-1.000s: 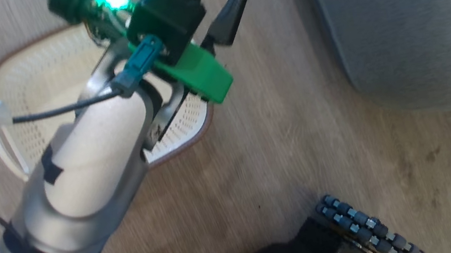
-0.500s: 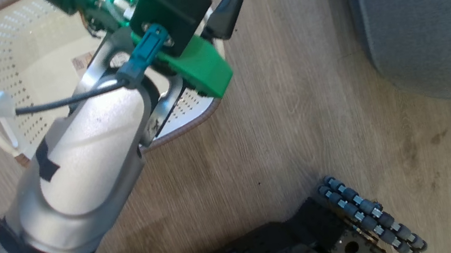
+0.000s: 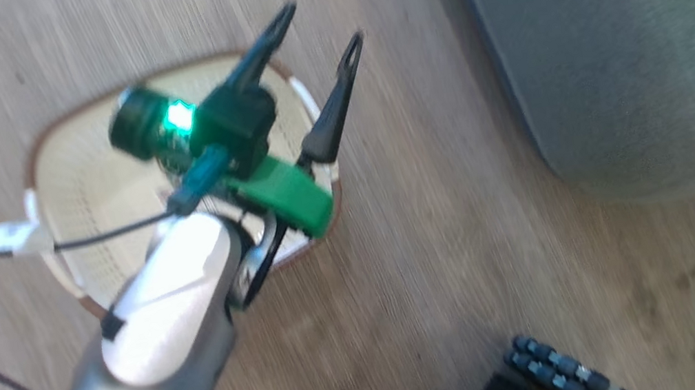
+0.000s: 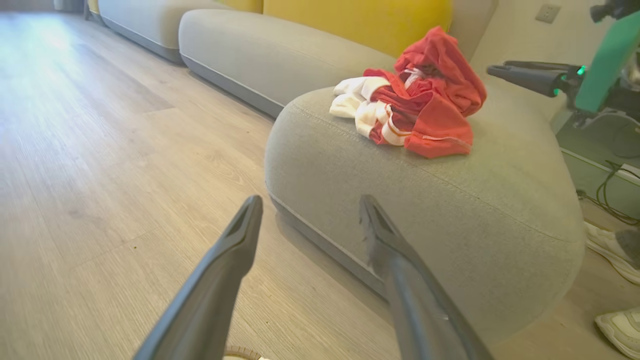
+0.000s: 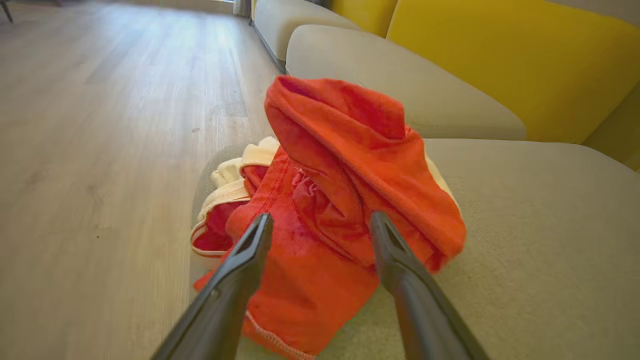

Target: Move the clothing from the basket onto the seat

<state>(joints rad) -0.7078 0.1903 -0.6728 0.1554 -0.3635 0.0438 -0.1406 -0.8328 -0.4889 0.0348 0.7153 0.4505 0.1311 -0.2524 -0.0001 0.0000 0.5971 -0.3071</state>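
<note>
two red garments, one white-sleeved, lie heaped on the one grey seat, well apart from the one cream basket on the floor. left gripper over the basket, right gripper near the heap; both jaws stand apart.

Pale wood-plank floor runs wide on the left. Far back, yellow cushions sit behind a long grey sofa section. Right side: white shoes on the floor, dark cables just beyond them, a wall socket on the far wall.

Two garments, one basket
</note>
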